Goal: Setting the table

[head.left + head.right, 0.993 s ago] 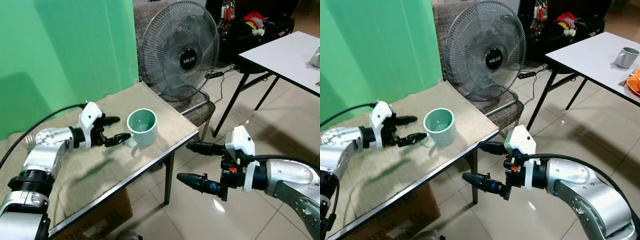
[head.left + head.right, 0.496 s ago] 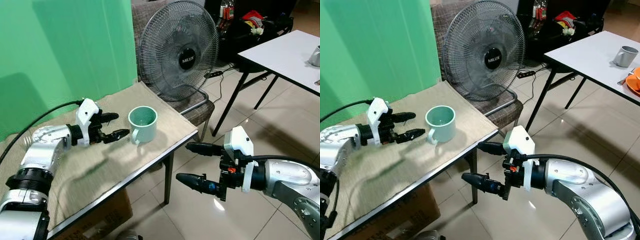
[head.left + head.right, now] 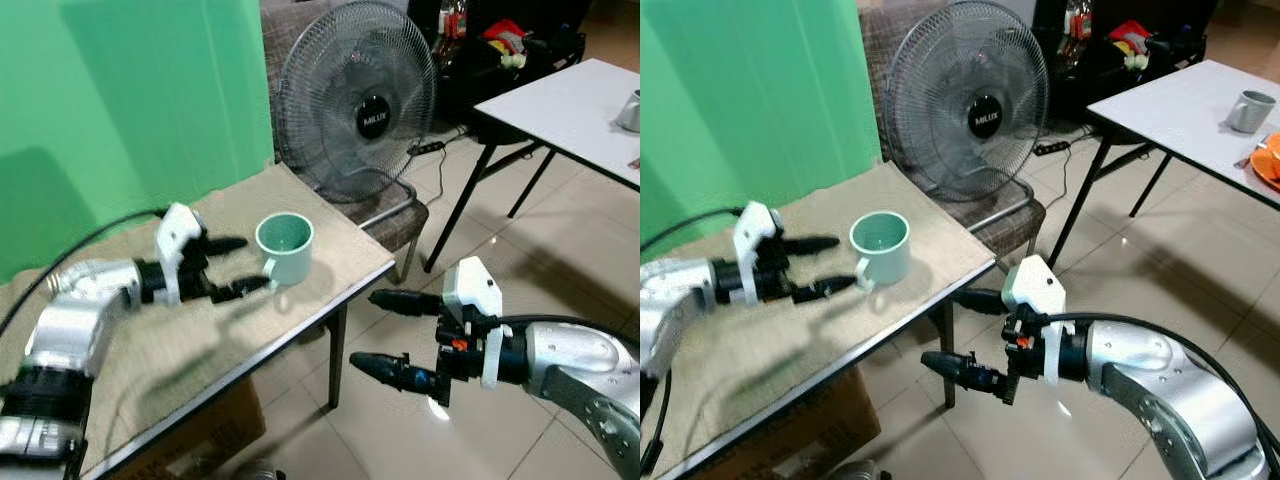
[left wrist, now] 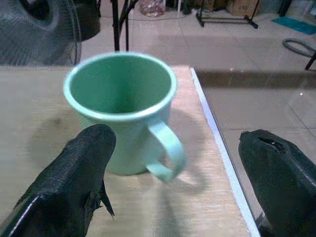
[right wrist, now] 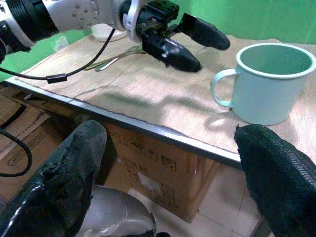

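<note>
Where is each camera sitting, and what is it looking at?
Head eyes: look forward and down at the green mug on the table; both silver arms show.
Left wrist: looks along the open left gripper at the mug's handle.
Right wrist: looks from below the table edge, past the open right gripper, at the mug.
All views share the mug.

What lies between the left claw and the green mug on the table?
Only bare tan tabletop, seen in the left wrist view: the open left claw sits just short of the green mug.
</note>
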Robot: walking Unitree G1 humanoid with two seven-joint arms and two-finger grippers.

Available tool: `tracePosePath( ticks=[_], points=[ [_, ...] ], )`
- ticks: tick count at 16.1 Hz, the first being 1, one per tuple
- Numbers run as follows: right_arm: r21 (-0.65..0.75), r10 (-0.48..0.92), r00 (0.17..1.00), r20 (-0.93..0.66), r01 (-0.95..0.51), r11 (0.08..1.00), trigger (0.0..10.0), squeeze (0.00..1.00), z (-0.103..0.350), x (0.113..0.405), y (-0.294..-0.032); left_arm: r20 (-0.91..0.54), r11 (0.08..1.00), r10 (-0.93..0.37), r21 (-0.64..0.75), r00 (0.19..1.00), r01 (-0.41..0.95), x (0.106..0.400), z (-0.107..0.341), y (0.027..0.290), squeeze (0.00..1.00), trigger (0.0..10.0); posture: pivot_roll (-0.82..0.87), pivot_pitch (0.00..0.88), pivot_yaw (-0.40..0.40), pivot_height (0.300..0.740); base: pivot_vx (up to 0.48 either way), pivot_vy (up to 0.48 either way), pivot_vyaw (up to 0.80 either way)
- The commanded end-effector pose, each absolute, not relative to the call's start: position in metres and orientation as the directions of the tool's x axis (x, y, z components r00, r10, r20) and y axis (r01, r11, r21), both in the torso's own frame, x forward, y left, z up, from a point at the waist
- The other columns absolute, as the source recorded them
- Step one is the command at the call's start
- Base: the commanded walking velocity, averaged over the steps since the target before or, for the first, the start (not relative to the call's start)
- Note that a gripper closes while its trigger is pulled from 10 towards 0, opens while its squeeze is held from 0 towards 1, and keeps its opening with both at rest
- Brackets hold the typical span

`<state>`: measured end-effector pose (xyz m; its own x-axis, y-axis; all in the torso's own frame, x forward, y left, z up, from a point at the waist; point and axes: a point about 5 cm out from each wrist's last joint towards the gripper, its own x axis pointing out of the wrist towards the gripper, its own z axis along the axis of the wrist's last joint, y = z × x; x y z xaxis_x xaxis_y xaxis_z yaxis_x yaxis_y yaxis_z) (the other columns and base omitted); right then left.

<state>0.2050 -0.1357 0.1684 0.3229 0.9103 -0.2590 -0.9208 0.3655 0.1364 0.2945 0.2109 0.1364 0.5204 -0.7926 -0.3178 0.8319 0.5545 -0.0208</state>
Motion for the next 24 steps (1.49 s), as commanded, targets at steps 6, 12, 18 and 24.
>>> tracePosePath(
  ticks=[6, 12, 18, 24],
  points=[
    [0.088, 0.888, 0.37, -0.272, -0.91, 0.406, 10.0, 0.0, 0.164, 0.208, -0.13, -0.339, 0.685, -0.672, 0.053, 0.658, 0.727, 0.281, 0.136, 0.206, 0.0, 10.0, 0.03, 0.0, 0.045, 0.74, 0.0, 0.0, 0.0],
    [0.062, 0.873, 0.402, -0.275, -0.899, 0.433, 10.0, 0.0, 0.161, 0.214, -0.128, -0.372, 0.649, -0.709, -0.013, 0.599, 0.76, 0.282, 0.111, 0.159, 0.0, 10.0, 0.03, 0.0, 0.039, 0.74, 0.0, 0.0, 0.0],
    [0.001, 0.83, 0.483, -0.28, -0.864, 0.503, 10.0, 0.0, 0.162, 0.223, -0.136, -0.309, 0.671, -0.704, 0.006, 0.639, 0.742, 0.306, 0.118, 0.136, 0.0, 10.0, 0.01, 0.0, 0.051, 0.74, 0.0, 0.0, 0.0],
    [0.004, 0.787, 0.557, -0.264, -0.816, 0.578, 10.0, 0.0, 0.149, 0.24, -0.125, -0.342, 0.647, -0.721, -0.02, 0.603, 0.762, 0.276, 0.114, 0.163, 0.0, 10.0, 0.05, 0.0, 0.024, 0.74, 0.0, 0.0, 0.0]
  ],
)
